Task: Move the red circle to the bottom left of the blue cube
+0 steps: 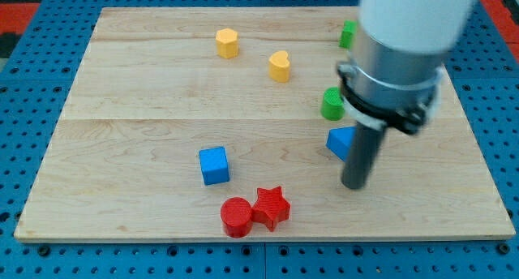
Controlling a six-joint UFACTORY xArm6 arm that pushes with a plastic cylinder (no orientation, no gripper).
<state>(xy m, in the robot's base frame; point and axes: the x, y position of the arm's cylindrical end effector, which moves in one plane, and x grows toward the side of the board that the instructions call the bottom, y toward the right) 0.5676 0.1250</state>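
So the red circle (236,216) is sitting near the bottom edge of the wooden board (122,109), a bit left of the middle, touching the red star (272,206) on its right. The blue cube (214,165) is just above it and slightly to the left, close but not touching.

The rod's tip (353,184) is down on the board well off to the right of those three, nowhere near the red circle. It's right beside the blue triangle-ish block (338,139), partly covering that block's right side. There's no pincer on this arm at all, just the plain rod, so nothing to spread or pinch.

Farther up: a green cylinder (331,104) just above the blue triangle, another green block (348,33) near the top edge half hidden behind the arm, a yellow heart (280,66), and a yellow hexagon-looking block (227,43) toward the top.
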